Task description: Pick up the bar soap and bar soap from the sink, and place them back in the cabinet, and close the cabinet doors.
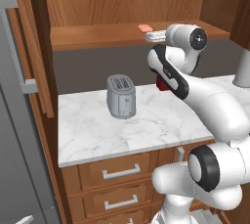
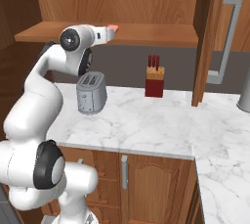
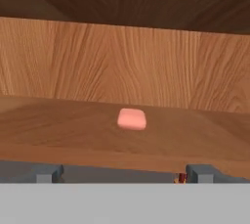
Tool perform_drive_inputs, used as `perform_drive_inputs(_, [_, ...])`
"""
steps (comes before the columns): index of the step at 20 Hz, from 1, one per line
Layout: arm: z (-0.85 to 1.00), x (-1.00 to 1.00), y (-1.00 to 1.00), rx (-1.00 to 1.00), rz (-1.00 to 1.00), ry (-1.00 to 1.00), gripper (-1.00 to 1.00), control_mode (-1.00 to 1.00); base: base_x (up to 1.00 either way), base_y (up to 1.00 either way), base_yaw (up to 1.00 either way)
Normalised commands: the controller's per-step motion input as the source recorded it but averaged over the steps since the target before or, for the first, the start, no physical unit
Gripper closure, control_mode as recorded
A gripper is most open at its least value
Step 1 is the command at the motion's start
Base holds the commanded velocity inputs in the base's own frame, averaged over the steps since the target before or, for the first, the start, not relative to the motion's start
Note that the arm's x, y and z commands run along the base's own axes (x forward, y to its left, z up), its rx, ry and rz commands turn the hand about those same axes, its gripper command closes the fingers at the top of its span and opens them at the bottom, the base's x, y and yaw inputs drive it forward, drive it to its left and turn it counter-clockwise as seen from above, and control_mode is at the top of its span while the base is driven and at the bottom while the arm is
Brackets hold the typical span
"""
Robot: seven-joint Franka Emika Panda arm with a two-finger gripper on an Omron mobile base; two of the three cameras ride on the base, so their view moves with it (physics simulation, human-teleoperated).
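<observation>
One bar soap [image 3: 132,119] is seen lying flat on the plank shelf [image 1: 97,36] of the open cabinet [image 2: 122,3], apart from the gripper [image 3: 122,173]. The gripper is held level with the shelf's front edge, fingers spread wide with nothing between them. A toaster [image 1: 121,96] and a knife block [image 2: 154,82] are seen on the marble counter [image 2: 146,120] below.

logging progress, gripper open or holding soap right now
Gripper: open, holding nothing; a bar soap lies on the cabinet shelf ahead of it.
</observation>
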Motion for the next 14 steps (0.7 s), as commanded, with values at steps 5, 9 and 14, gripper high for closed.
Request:
perform_drive_inputs(5, [0.31, -0.58, 0.0, 0.0, -0.01, 0.15, -1.0, -1.0, 0.0, 0.0, 0.0])
perform_drive_inputs(9, [0.41, -0.47, 0.0, 0.0, -0.05, 0.28, -1.0, -1.0, 0.0, 0.0, 0.0])
perform_drive_inputs(14, [0.11, -0.67, 0.0, 0.03, -0.07, 0.23, -1.0, -1.0, 0.0, 0.0, 0.0])
